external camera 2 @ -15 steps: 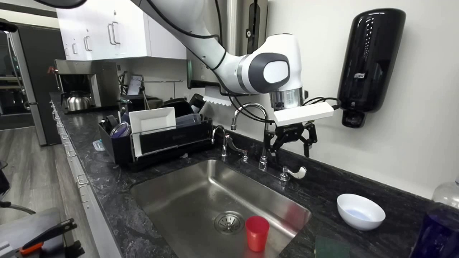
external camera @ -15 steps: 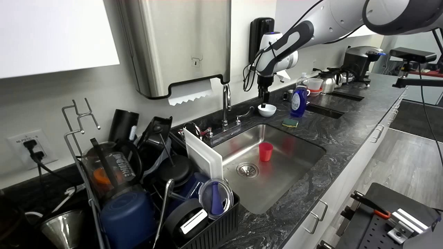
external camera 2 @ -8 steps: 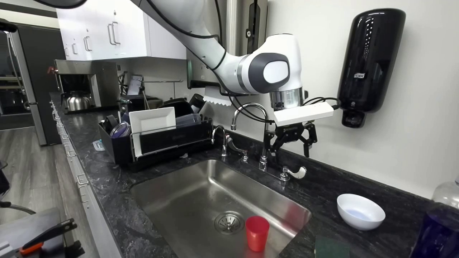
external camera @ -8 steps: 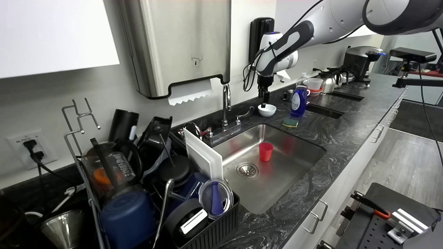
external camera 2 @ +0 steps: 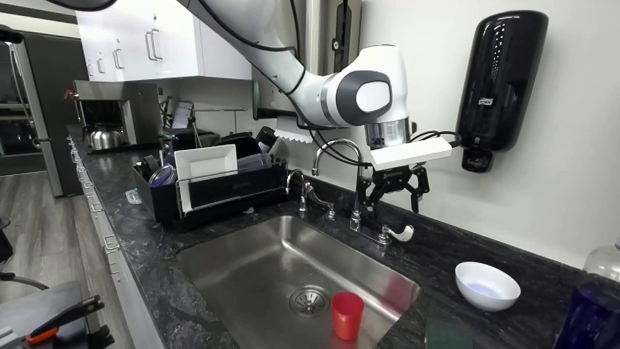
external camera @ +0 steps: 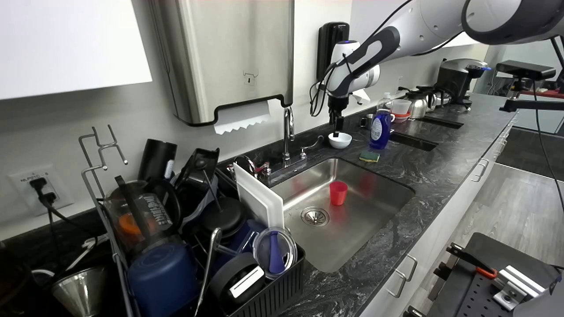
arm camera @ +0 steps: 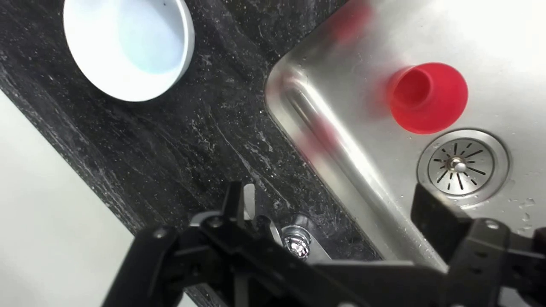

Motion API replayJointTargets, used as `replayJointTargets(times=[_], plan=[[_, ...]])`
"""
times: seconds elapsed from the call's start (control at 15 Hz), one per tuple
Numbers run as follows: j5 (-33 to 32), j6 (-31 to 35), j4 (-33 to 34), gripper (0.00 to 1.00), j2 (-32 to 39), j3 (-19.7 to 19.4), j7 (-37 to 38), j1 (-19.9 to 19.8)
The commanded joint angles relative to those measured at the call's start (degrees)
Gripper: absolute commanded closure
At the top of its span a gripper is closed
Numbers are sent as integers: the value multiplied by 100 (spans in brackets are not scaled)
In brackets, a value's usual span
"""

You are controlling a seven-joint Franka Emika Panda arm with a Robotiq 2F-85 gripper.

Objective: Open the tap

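Observation:
The tap (external camera 2: 356,220) is a slim chrome faucet with a tall curved spout, standing behind the sink in both exterior views (external camera: 287,145). A curved lever handle (external camera 2: 402,234) is on its near side, turned away from the spout. This handle also shows in the wrist view (arm camera: 297,245), partly hidden by a finger. A matching handle (external camera 2: 331,209) sits on the spout's far side. My gripper (external camera 2: 395,209) is open and empty, pointing down just above the near handle, beside the spout. In the wrist view my gripper (arm camera: 335,204) has its fingers wide apart, touching nothing I can see.
A steel sink (external camera 2: 232,276) holds a red cup (external camera 2: 347,315). A white bowl (external camera 2: 487,286), sponge (external camera: 369,156) and blue soap bottle (external camera: 380,130) stand on the counter. A smaller chrome faucet (external camera 2: 302,194) and full dish rack (external camera 2: 160,201) are beyond the tap. A black dispenser (external camera 2: 501,82) hangs on the wall.

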Motion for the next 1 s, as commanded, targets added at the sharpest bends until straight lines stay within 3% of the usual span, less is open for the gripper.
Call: replayJointTargets(times=[0.0,0.53,0.93], plan=[[-110,-46,186,0,131,26,-262,-72],[-64,17,441,0,446,124,-959,-118],[-105,317,679,0,781,109,-959,-39]])
